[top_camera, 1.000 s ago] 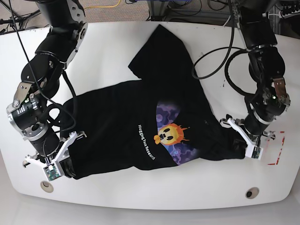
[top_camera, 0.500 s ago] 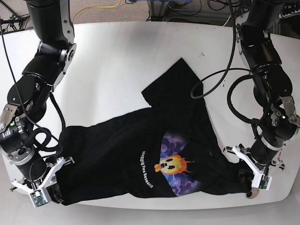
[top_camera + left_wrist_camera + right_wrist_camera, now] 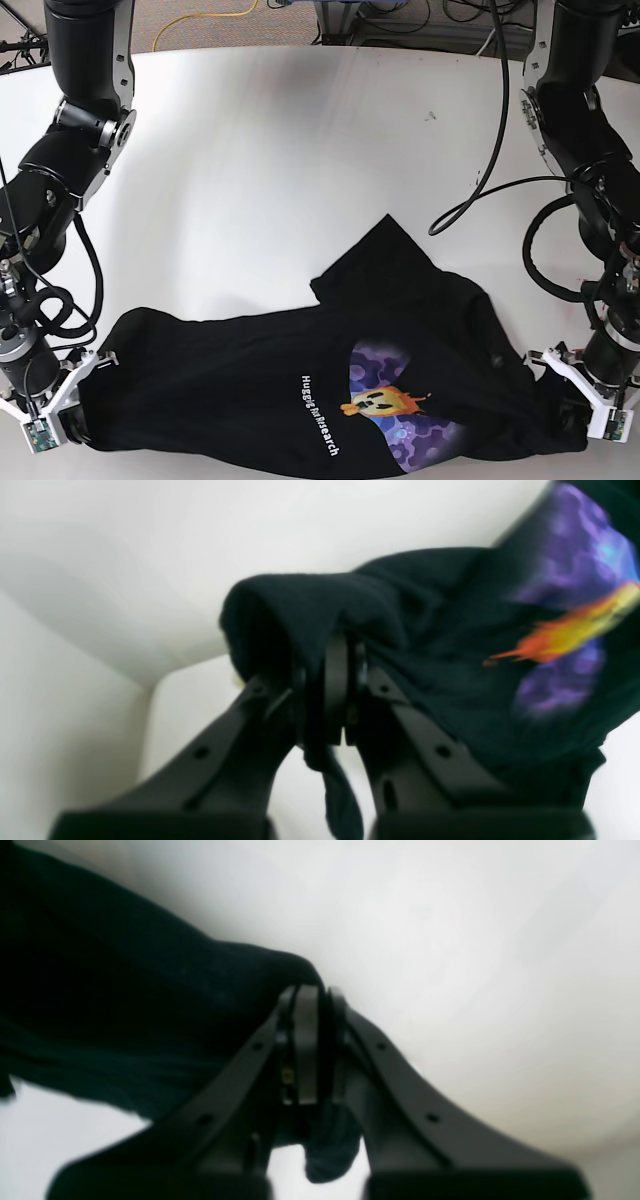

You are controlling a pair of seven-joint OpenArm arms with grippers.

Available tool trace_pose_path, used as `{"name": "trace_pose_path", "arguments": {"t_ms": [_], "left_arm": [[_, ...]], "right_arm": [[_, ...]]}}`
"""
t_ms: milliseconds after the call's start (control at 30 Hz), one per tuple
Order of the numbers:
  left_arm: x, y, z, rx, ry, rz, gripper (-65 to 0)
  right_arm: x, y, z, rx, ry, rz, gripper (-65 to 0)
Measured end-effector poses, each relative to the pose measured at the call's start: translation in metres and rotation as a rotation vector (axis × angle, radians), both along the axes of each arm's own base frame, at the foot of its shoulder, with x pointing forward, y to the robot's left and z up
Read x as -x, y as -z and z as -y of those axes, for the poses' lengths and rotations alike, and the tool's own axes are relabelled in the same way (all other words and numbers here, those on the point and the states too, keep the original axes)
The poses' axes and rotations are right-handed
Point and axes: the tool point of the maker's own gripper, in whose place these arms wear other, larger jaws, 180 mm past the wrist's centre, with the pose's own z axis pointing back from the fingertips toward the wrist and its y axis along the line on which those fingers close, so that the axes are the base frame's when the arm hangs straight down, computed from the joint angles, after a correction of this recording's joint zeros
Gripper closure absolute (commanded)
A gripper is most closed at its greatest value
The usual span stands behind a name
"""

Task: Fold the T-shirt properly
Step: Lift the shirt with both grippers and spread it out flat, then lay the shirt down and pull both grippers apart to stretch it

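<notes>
The black T-shirt is held up, stretched above the table's near edge, print side up, showing its orange-yellow and purple print and white lettering. One sleeve points toward the table's middle. My left gripper is at the shirt's right end, shut on a bunched fold of black cloth, with the print just beside it. At the shirt's left end, my right gripper is shut on the black hem. In both wrist views the cloth is pinched between closed jaws.
The white table stretches away behind the shirt. A black cable loops from the left arm over the table's right side. Cables and a yellow cord lie on the floor past the far edge. The near table edge is right beneath both grippers.
Both arms have drawn back toward the table's near edge, lifting the shirt with them. The shirt has been raised higher and hangs between the grippers. Both grips stayed shut.
</notes>
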Motion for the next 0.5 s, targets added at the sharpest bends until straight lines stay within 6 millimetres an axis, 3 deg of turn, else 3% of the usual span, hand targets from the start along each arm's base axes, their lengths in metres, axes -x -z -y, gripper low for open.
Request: {"name": "trace_pose_path", "arguments": {"t_ms": [233, 400, 500], "left_arm": [[-0.004, -0.029, -0.013, -0.016, -0.031, 0.038, -0.8], [-0.004, -0.079, -0.017, -0.015, -0.037, 0.159, -0.8], [-0.004, -0.097, -0.017, -0.013, -0.034, 0.202, -0.7]], "right_arm": [[-0.007, -0.007, 0.014, 0.01, 0.028, -0.004, -1.0], [-0.018, -0.026, 0.019, -0.02, 0.023, 0.03, -1.0], [-0.023, -0.031, 0.024, -0.03, 0.028, 0.028, -1.1]]}}
